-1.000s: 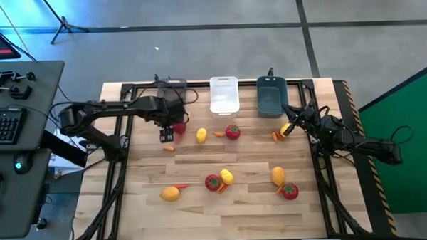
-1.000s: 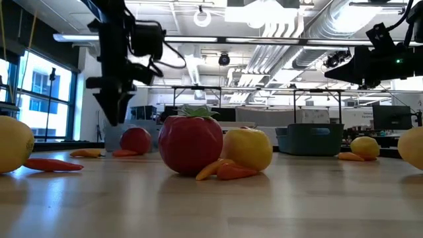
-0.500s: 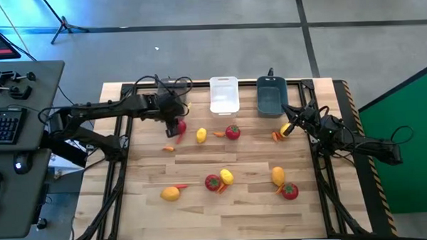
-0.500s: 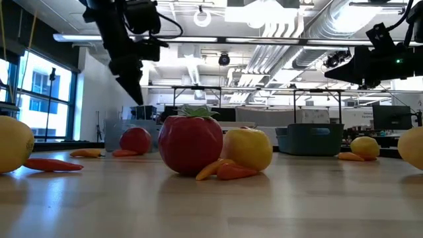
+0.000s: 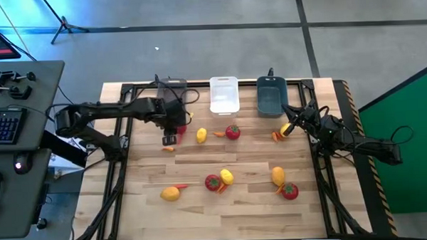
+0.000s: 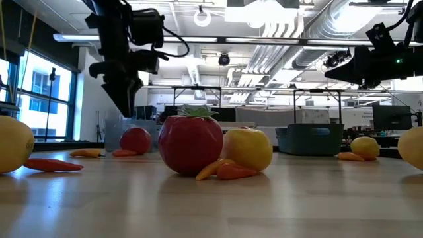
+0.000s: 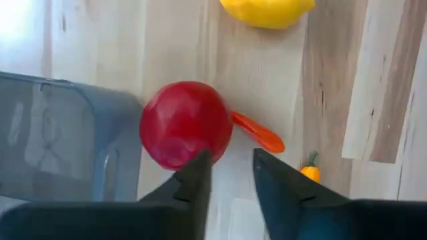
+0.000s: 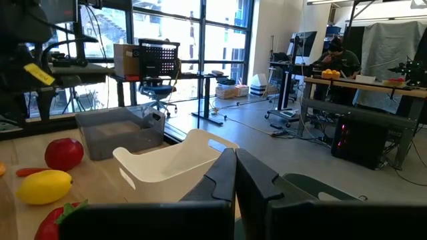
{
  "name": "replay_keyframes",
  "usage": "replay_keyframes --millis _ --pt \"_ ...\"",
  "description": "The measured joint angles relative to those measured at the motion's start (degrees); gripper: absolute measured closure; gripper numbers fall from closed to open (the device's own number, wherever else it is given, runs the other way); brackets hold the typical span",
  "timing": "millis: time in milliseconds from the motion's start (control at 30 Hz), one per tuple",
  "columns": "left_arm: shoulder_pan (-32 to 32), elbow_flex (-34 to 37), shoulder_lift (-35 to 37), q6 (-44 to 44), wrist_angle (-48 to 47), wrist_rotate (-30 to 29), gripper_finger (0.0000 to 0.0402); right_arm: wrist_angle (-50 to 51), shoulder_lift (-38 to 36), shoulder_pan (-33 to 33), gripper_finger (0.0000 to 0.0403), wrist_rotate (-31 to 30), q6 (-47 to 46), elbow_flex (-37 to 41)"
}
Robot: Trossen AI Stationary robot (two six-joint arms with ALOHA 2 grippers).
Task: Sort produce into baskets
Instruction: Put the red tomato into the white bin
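My left gripper (image 5: 170, 133) hangs over the table's far left, pointing down, slightly open and empty; it also shows in the low view (image 6: 125, 106). Just ahead of its fingertips (image 7: 231, 167) a red tomato (image 7: 183, 123) rests on the table beside the smoky grey basket (image 7: 53, 140), with an orange carrot piece (image 7: 259, 133) touching it. The white basket (image 5: 224, 95) and the teal basket (image 5: 271, 95) stand along the far edge. My right gripper (image 5: 288, 129) is shut and empty, raised beside a lemon (image 5: 284, 130) at the far right.
A lemon (image 5: 201, 135), a tomato (image 5: 232, 132) and a carrot piece (image 5: 219, 133) lie mid-table at the far side. Nearer lie a lemon (image 5: 171, 194), a tomato (image 5: 213, 182) with a lemon (image 5: 227, 177), and a lemon (image 5: 278, 176) with a tomato (image 5: 290, 191). A person sits in the room behind.
My left gripper has risen and tipped toward the far edge, then come down again and turned back to point down near the tomato by the grey basket.
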State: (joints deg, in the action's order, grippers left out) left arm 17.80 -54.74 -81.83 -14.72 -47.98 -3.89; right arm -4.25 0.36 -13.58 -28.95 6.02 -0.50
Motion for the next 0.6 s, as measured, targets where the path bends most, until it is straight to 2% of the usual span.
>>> replay_keyframes --millis 167,300,400,600 --pt "-1.4 0.0 -2.6 -0.5 0.4 -6.0 0.0201 0.0 0.0 0.0 0.0402 0.0 0.0 0.0" --pt "-1.7 0.0 -4.5 -0.4 1.0 -9.0 0.0151 0.0 0.0 0.0 0.0402 0.0 0.0 0.0" --pt "-1.2 0.0 -5.5 -0.4 1.7 -8.8 0.0133 0.0 0.0 0.0 0.0402 0.0 0.0 0.0" --pt "1.3 0.0 -7.7 -0.4 2.9 -7.2 0.0129 0.0 0.0 0.0 0.0402 0.0 0.0 0.0"
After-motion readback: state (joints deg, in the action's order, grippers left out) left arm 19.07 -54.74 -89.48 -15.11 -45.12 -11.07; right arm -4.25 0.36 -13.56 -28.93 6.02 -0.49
